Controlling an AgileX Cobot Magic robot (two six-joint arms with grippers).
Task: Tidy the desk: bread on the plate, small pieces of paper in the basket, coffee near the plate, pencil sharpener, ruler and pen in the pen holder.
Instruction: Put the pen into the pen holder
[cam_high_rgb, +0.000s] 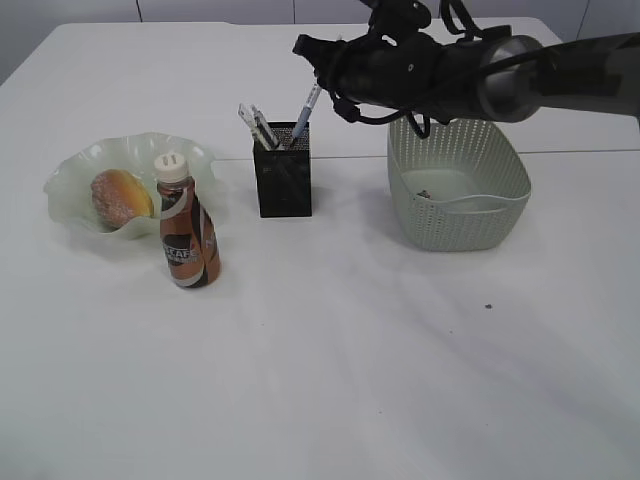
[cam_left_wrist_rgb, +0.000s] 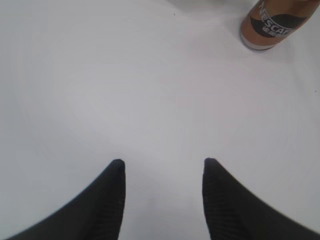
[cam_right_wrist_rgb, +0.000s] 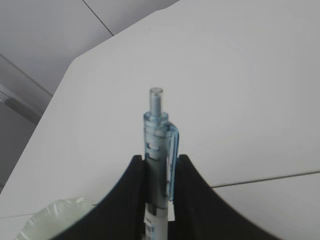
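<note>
My right gripper (cam_high_rgb: 312, 62) is shut on a blue-clipped pen (cam_right_wrist_rgb: 159, 150), whose lower end stands in the black mesh pen holder (cam_high_rgb: 285, 185); the pen (cam_high_rgb: 305, 115) leans up and to the right from it. The holder also has a ruler-like item (cam_high_rgb: 255, 127) in it. The bread (cam_high_rgb: 120, 195) lies on the pale green wavy plate (cam_high_rgb: 70, 180). The brown coffee bottle (cam_high_rgb: 187, 225) stands just right of the plate and shows in the left wrist view (cam_left_wrist_rgb: 272, 25). My left gripper (cam_left_wrist_rgb: 162, 162) is open over bare table. The pencil sharpener is not visible.
A pale green perforated basket (cam_high_rgb: 460, 215) stands right of the holder with small scraps (cam_high_rgb: 425, 193) inside. A tiny dark speck (cam_high_rgb: 488, 306) lies on the white table in front of the basket.
</note>
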